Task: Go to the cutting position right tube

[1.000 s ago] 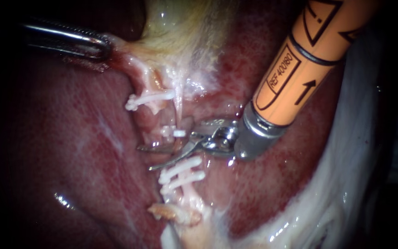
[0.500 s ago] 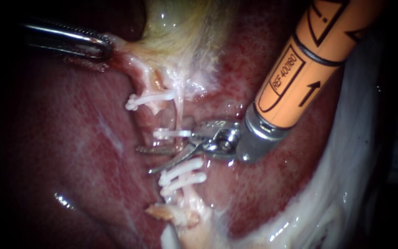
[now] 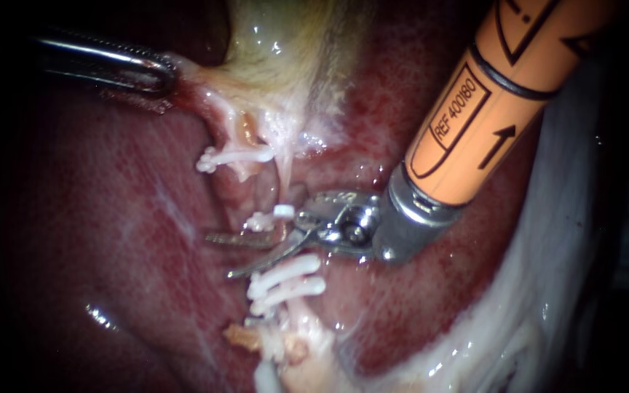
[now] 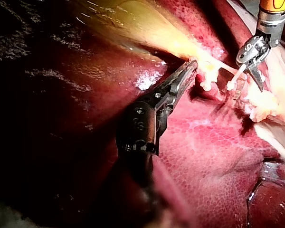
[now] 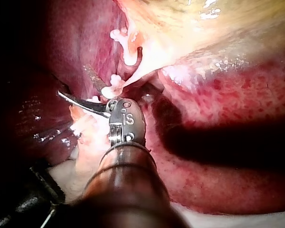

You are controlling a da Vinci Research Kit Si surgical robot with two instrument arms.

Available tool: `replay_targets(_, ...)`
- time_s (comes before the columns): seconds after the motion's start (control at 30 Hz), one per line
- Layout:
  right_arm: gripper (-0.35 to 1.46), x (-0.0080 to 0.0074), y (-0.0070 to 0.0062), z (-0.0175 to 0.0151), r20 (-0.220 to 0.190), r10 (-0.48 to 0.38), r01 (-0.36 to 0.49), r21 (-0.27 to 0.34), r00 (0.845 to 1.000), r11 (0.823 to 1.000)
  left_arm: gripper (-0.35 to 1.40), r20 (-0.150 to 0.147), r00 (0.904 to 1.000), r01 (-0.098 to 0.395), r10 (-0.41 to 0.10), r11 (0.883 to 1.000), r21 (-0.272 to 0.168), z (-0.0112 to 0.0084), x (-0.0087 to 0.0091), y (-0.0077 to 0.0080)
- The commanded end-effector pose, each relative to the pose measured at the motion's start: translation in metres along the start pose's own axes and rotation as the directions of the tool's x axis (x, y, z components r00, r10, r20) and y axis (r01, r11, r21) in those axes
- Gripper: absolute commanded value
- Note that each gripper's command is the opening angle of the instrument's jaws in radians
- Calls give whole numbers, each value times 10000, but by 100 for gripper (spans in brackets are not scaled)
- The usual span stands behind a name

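Observation:
My right instrument [image 3: 220, 256], on an orange shaft from the upper right, holds its two thin blades open. A thin pale tube [image 3: 283, 182] runs down from the gallbladder [image 3: 285, 65] and passes between the blades near their hinge. One white clip [image 3: 269, 217] sits on the tube just above the blades, and two clips [image 3: 285, 280] lie just below. A further clip [image 3: 234, 155] sits higher on a second strand to the left. My left instrument [image 3: 160, 74] is shut on the gallbladder's edge at the upper left. The left wrist view shows that grip [image 4: 189, 69].
Dark red liver [image 3: 125, 240] surrounds the tubes on both sides. A pale cut stump [image 3: 285, 342] lies below the lower clips. White tissue [image 3: 547, 291] runs along the right side. In the right wrist view the blades [image 5: 80, 90] point beside the clipped strands.
The right instrument's open blades have slid slightly further left and down across the tube. The clips and the stump below have shifted a little. The left instrument has stayed put.

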Motion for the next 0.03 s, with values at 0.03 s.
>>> replay_targets(0.03,123,0,0,0,2,-1,1,-2,10000,10000,-35,0,10000,-1,1,10000,-8,0,0,0)
